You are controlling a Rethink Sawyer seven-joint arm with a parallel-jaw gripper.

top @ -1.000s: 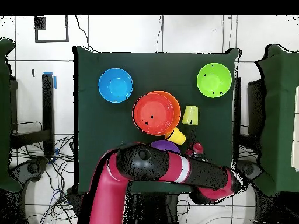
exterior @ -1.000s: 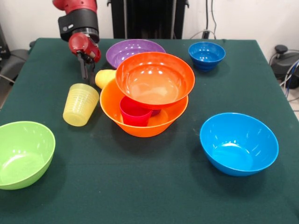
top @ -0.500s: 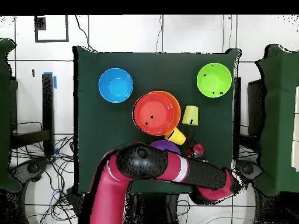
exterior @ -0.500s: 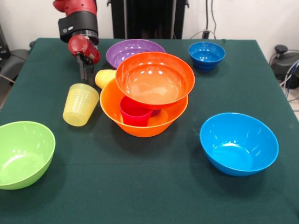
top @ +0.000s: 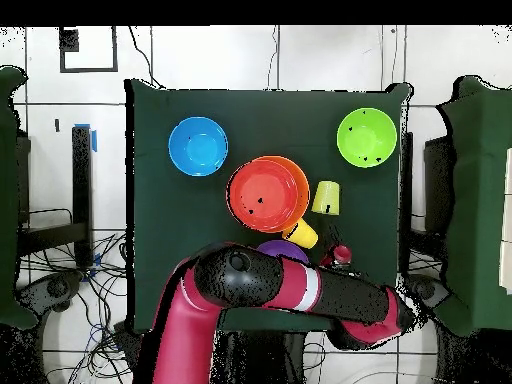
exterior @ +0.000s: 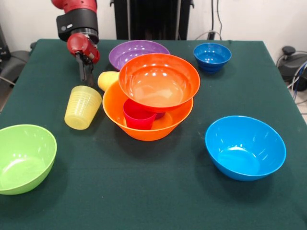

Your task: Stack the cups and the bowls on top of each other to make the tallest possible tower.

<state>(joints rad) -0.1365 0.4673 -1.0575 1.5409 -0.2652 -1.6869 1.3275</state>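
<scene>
Six bowls: all on the green table [exterior: 158, 191], two of them stacked
Tower: mid-table; big orange-yellow bowl [exterior: 144, 125] as the base, red-orange bowl [exterior: 159, 81] resting above it, tilted, its rim propped on a cup inside
Inside the base: red-pink cup [exterior: 138, 115] standing upright at the near side; a bit of a purple cup shows just right of it under the red-orange bowl
Purple bowl [exterior: 134, 51]: just behind the tower, partly hidden by the red-orange bowl's rim
Small dark blue bowl [exterior: 212, 56]: far right, well apart from the tower
Light blue bowl [exterior: 245, 146]: near right, alone, upright
Lime bowl [exterior: 24, 157]: near left corner, upright, cut by the picture's edge
Pale yellow cup [exterior: 82, 107]: ribbed, on its side, mouth toward the far side, just left of the base bowl
Orange-yellow cup [exterior: 108, 80]: on its side, against the far left rim of the base bowl, between it and the purple bowl
Gripper [exterior: 85, 73]: far left, hanging from the red and black arm [exterior: 76, 19], just left of the orange-yellow cup and above the pale yellow cup; nothing held that I can see
Fingers: dark and narrow, seen as one shape from the front; apart or together, I cannot tell
Overhead: arm [top: 270, 285] covers most of the purple bowl [top: 283, 246]; gripper end [top: 341, 255] shows beside the orange-yellow cup [top: 300, 234]; tower [top: 268, 194] sits between the light blue bowl [top: 198, 146] and the pale yellow cup [top: 326, 198]
</scene>
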